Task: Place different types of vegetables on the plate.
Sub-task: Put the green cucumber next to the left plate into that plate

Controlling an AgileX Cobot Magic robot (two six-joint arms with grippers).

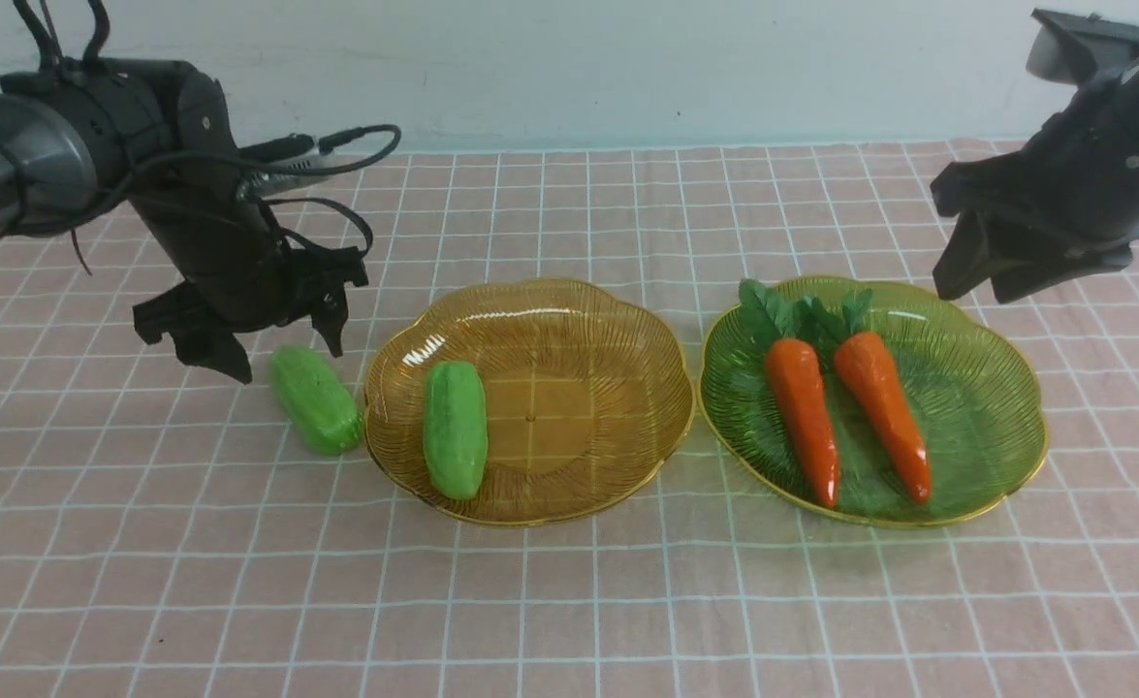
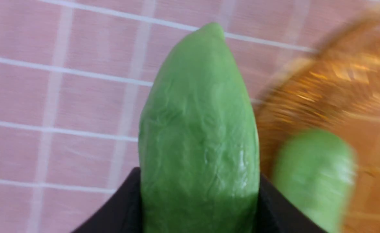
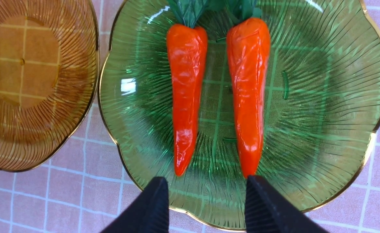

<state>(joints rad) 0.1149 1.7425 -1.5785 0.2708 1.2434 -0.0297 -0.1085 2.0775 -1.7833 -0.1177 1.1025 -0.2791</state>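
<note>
Pink checked cloth (image 1: 569, 601) carries an amber plate (image 1: 579, 388) holding a cucumber (image 1: 455, 428), and a green plate (image 1: 986, 407) holding both carrots (image 1: 802, 417). The second cucumber (image 1: 315, 399) is held above the cloth just beside the amber rim. The left gripper (image 1: 285, 364) is closed on its far end, so the next move is probably to clear the rim. The right gripper (image 1: 978, 291) hovers spread and empty.

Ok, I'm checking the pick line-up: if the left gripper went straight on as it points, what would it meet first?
Probably the checked cloth beside the amber ribbed plate: the wrist view shows it ahead, beyond the light-green bumpy toy gourd held between the left gripper's closed jaws.
</note>
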